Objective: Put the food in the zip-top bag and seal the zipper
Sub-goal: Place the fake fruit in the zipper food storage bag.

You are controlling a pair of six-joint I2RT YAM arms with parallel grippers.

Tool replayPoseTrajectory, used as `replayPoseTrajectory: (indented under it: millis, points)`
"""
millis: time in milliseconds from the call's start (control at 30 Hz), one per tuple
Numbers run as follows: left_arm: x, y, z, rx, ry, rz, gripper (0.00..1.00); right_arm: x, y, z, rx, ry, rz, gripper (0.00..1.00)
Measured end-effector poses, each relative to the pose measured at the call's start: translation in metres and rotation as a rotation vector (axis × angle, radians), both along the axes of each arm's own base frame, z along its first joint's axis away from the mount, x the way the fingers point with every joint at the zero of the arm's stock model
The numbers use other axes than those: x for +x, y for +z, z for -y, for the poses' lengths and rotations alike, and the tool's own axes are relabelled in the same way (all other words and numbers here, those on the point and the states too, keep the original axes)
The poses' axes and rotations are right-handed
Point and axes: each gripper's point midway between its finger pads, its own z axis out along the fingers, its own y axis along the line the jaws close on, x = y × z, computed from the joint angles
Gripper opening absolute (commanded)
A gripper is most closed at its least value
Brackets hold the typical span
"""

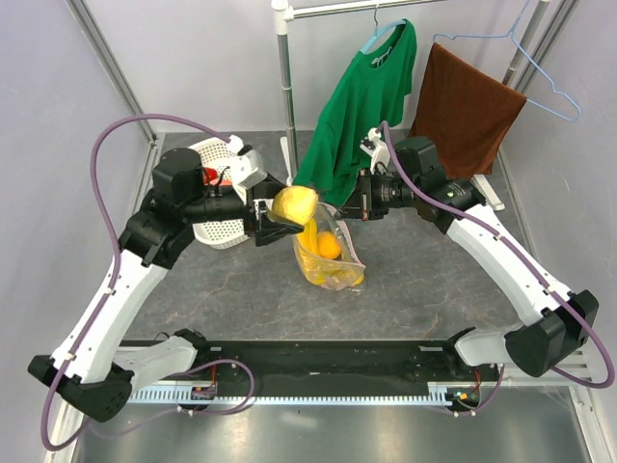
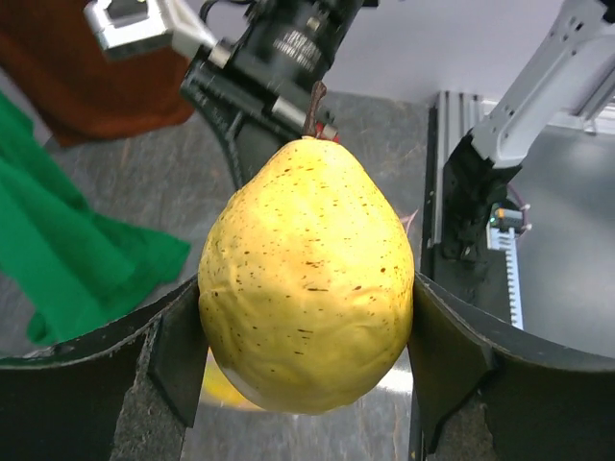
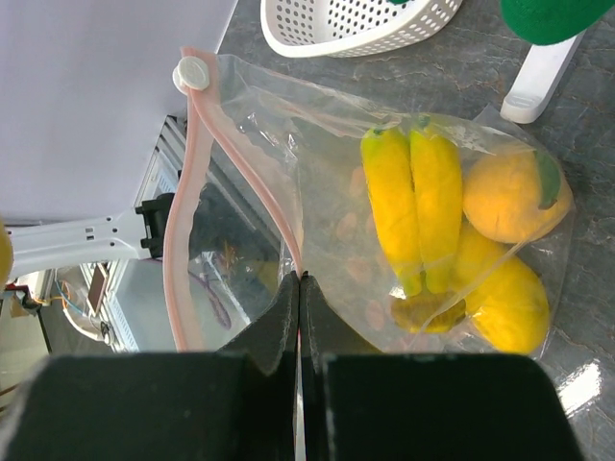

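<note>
A speckled yellow pear [image 2: 307,279] with a brown stem, one piece of the food, sits clamped between the two black jaws of my left gripper [image 2: 307,336]. In the top view the pear [image 1: 294,204] hangs just above the mouth of the zip-top bag [image 1: 333,256]. My right gripper [image 3: 300,283] is shut on the bag's pink zipper [image 3: 183,211] edge, holding the mouth up and open. A white slider [image 3: 192,73] sits at the strip's end. Inside the bag [image 3: 327,144] lie a banana bunch [image 3: 418,206], a round orange fruit [image 3: 509,197] and an oval yellow fruit [image 3: 509,303].
A white lattice basket [image 1: 217,193] stands behind my left arm, with something red in it. A green shirt [image 1: 371,106] and a brown towel [image 1: 468,111] hang on a rack at the back. The rack's white foot [image 3: 538,77] rests close beside the bag.
</note>
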Motion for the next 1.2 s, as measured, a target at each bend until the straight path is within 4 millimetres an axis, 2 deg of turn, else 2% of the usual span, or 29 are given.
replayPoseTrajectory:
  millis: [67,133,233,333,367,400,467,500,733,833,933,1000,1100,1200]
  points:
    - [-0.002,0.004,0.013,-0.018,-0.021,0.007,0.59,0.000,0.000,0.000,0.001,0.000,0.001,0.00]
    - [-0.001,-0.001,0.030,-0.019,-0.042,-0.005,0.63,0.000,0.001,0.000,0.001,0.000,0.001,0.00]
    - [0.006,-0.029,0.052,0.019,-0.052,-0.061,0.63,0.000,0.001,0.000,0.002,0.000,0.001,0.00]
    - [0.012,-0.056,0.065,0.064,-0.048,-0.122,0.67,-0.001,0.001,0.000,0.003,0.001,-0.001,0.00]
    - [0.015,-0.063,0.067,0.076,-0.040,-0.136,0.69,-0.001,0.001,0.000,0.003,0.000,-0.001,0.00]
    - [0.016,-0.068,0.069,0.084,-0.038,-0.148,0.76,-0.001,0.001,0.000,0.003,0.000,-0.001,0.00]
    - [0.019,-0.071,0.070,0.091,-0.029,-0.153,0.85,0.000,0.000,0.001,0.001,-0.002,-0.003,0.00]
    - [0.020,-0.071,0.070,0.092,-0.023,-0.152,0.99,0.000,0.000,0.001,0.001,-0.004,-0.003,0.00]
    - [0.015,-0.070,0.061,0.111,-0.002,-0.160,1.00,-0.003,0.006,0.003,0.010,-0.003,0.011,0.00]
    - [0.011,-0.056,0.053,0.104,0.011,-0.153,1.00,-0.002,0.006,0.003,0.010,-0.004,0.011,0.00]
    - [0.019,-0.034,0.036,0.069,0.060,-0.129,1.00,-0.002,0.006,0.003,0.009,-0.003,0.011,0.00]
    - [0.038,-0.019,0.014,0.039,0.142,-0.113,0.99,-0.002,0.006,0.003,0.009,-0.003,0.012,0.00]
    - [0.088,-0.008,-0.047,0.008,0.340,-0.103,0.98,-0.003,0.006,0.003,0.008,-0.002,0.012,0.00]
    - [0.144,-0.020,-0.118,0.059,0.557,-0.113,0.96,-0.003,0.006,0.003,0.007,-0.002,0.011,0.00]
